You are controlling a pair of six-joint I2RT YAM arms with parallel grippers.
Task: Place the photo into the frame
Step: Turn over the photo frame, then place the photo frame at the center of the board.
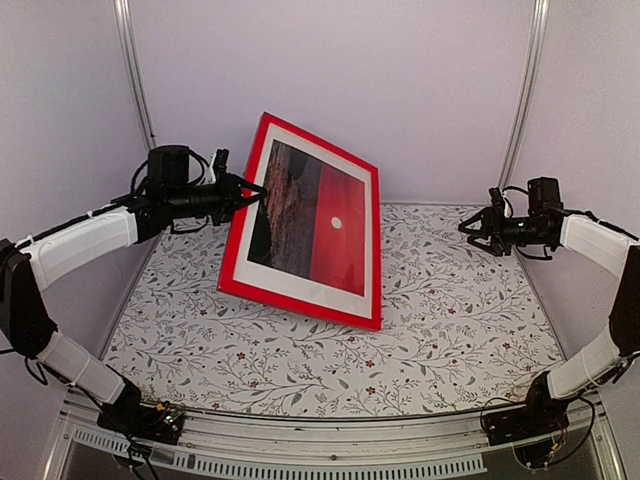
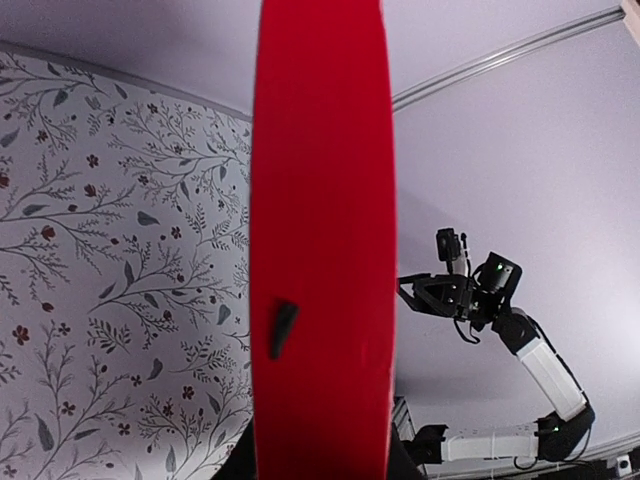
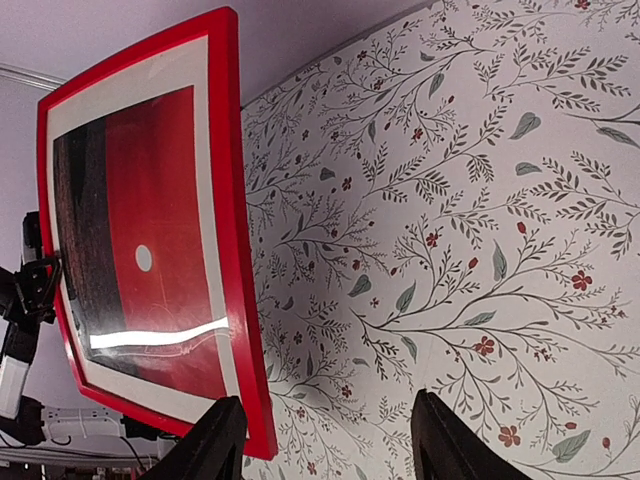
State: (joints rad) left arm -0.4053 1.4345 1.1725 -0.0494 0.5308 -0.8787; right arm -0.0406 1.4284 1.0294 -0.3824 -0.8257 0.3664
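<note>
At left, the left pincer (image 1: 249,188) gripped the tilted frame (image 1: 300,305), photo (image 1: 310,215) inside; the right pincer (image 1: 468,226) gaped empty. Slow lowering seemed wise, bottom edge in the air.

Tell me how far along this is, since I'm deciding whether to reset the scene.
Nearly done, it seems: the photo sits inside the frame, behind the white mat. In hand: the left gripper pinches the frame's left edge, holding it tilted up, lower edge apparently above the table. The right gripper is open and apart from it. Left: probably lowering the frame flat and letting go.
</note>
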